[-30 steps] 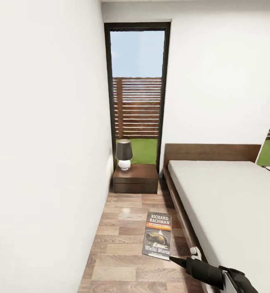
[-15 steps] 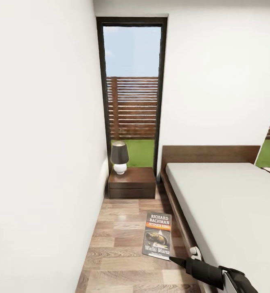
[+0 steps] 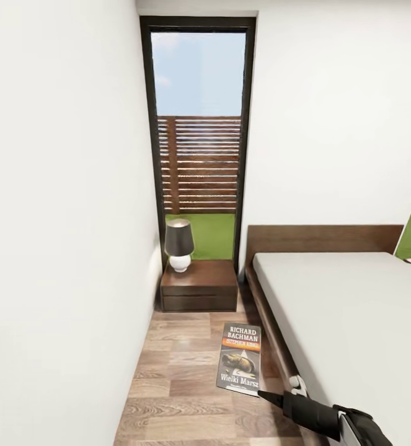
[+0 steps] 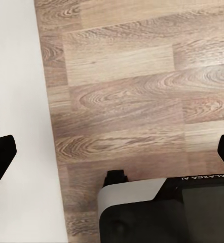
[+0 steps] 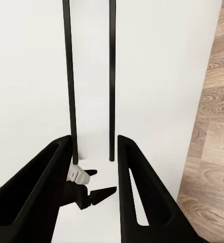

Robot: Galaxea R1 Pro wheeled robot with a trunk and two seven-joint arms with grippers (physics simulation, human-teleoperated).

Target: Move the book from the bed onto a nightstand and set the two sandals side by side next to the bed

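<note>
The book (image 3: 240,358) hangs upright above the wood floor, its dark cover with the orange band facing me. My right gripper (image 3: 264,394) is shut on its lower corner. In the right wrist view the black fingers (image 5: 137,202) clamp the book (image 5: 91,101) edge-on, white between two thin dark lines. The bed (image 3: 354,310), grey mattress on a dark frame, lies to the right. A dark-brown nightstand (image 3: 199,285) stands ahead under the window. My left gripper (image 4: 112,152) is open wide over the floor beside a white wall. The sandals are out of view.
A lamp (image 3: 179,244) with a dark shade and white base stands on the nightstand's left half. The tall dark-framed window (image 3: 199,142) rises behind it. A white wall (image 3: 62,248) runs close on the left, leaving a narrow floor aisle (image 3: 180,384) between it and the bed.
The whole view has shifted: the nightstand, lamp and window have slid left and more of the window shows. The book and my right gripper keep their place in the picture.
</note>
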